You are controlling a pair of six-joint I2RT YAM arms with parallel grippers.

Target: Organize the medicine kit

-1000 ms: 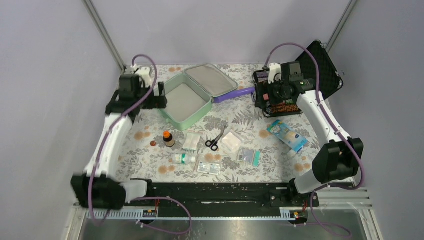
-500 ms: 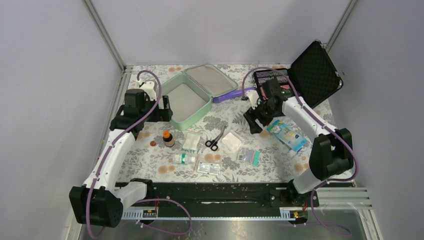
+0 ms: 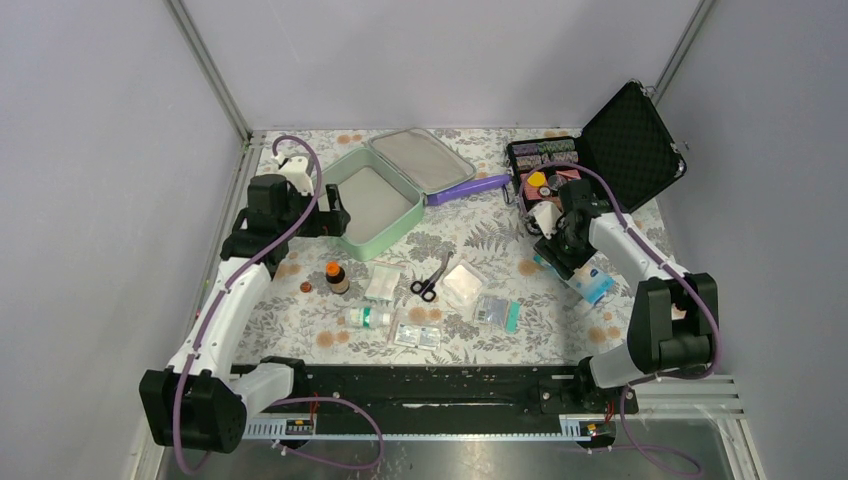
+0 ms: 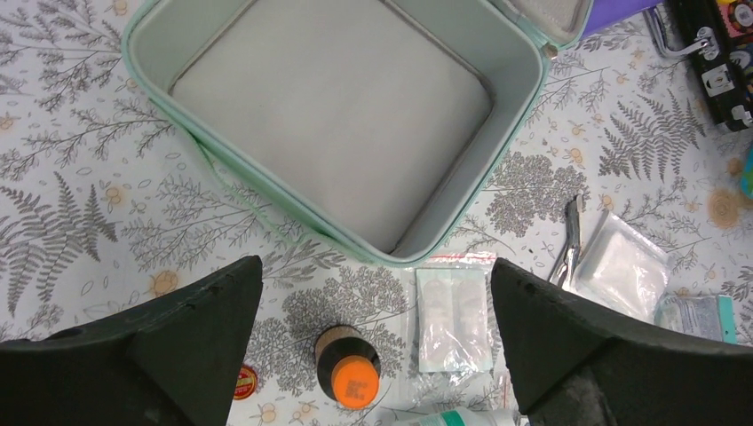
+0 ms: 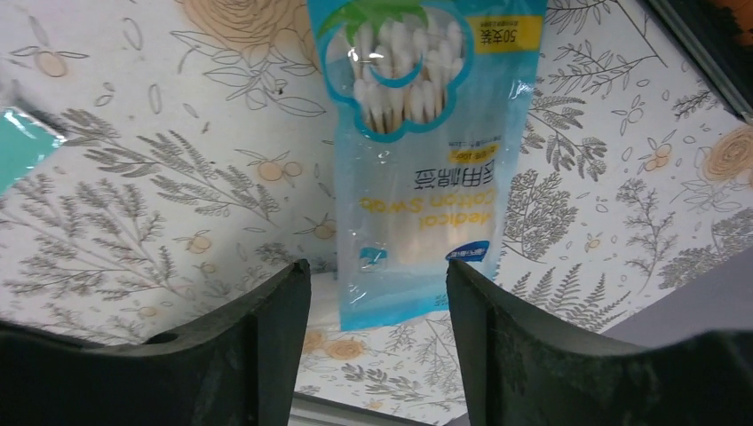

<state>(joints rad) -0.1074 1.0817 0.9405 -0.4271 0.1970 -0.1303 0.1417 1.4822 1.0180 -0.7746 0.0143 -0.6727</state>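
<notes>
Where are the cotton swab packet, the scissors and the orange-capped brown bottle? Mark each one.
cotton swab packet (image 5: 422, 169): right wrist view, middle of the blue wrapper.
scissors (image 3: 433, 279): top external view, near the pivot.
orange-capped brown bottle (image 4: 349, 383): left wrist view, on the orange cap.
</notes>
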